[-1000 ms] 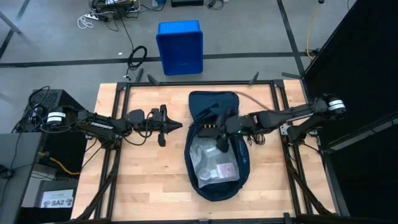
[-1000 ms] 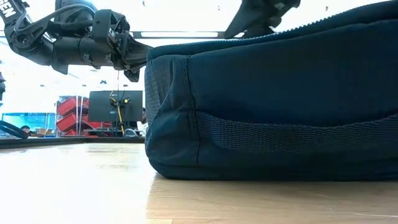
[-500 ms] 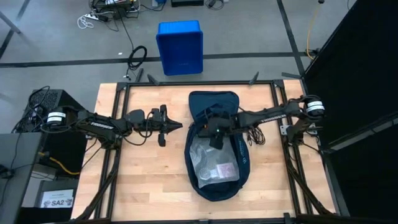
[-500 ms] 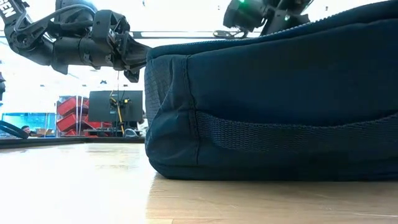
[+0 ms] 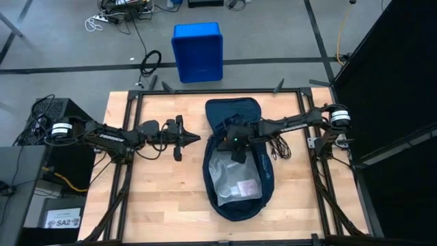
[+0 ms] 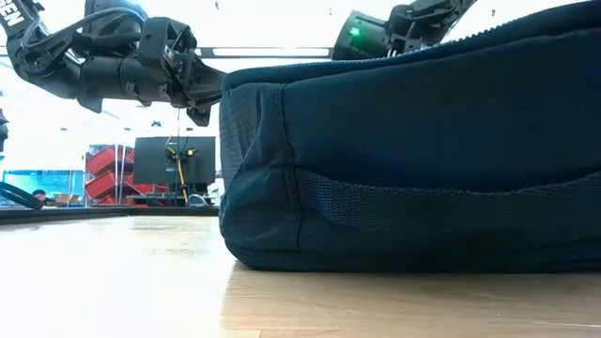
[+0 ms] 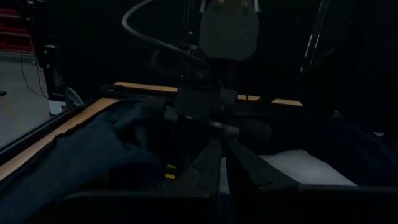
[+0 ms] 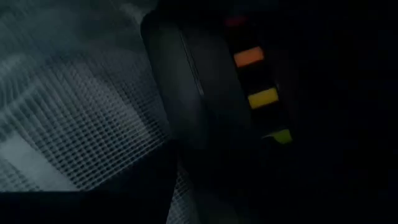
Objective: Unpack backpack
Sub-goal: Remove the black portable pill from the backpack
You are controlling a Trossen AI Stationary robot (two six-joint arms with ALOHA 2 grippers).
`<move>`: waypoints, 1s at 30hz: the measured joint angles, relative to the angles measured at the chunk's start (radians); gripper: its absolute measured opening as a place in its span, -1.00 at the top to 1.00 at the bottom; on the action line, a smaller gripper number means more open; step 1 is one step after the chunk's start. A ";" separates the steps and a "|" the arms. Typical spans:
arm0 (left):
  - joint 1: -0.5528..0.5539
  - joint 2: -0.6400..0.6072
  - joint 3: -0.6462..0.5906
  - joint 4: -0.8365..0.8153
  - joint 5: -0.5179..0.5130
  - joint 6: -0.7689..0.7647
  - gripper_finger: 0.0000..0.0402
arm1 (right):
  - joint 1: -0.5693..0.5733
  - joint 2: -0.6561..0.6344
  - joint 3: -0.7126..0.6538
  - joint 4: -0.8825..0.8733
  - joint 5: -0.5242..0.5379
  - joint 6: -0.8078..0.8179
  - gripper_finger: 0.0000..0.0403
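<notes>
Right gripper (image 5: 235,152) has shifted left, inside the backpack (image 5: 235,113), directly above its mesh pouch (image 5: 234,179); jaw state unclear. Left gripper (image 5: 193,139) waits shut beside it.

Light wooden counter (image 5: 153,198) with a dark metal frame along its edges, standing on a grey floor (image 5: 273,34). Lying directly on the counter, right of the middle: the backpack (image 5: 232,205), dark navy, flat on its back and unzipped, mesh pocket and clear bags showing inside. Seen level from the counter top, its navy side wall (image 6: 413,169) resting on the wood. On the floor beyond the far edge, a blue bin (image 5: 197,51).
</notes>
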 joint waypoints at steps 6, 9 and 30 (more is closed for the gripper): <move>0.000 0.000 0.000 0.000 0.000 0.000 1.00 | 0.001 0.034 0.001 -0.005 0.013 -0.004 -0.20; 0.000 0.000 0.000 0.000 0.000 0.000 1.00 | 0.001 0.026 -0.001 -0.009 0.017 0.001 -0.11; -0.001 0.000 0.000 -0.003 0.000 -0.006 1.00 | 0.020 0.021 0.066 -0.064 -0.090 0.034 0.95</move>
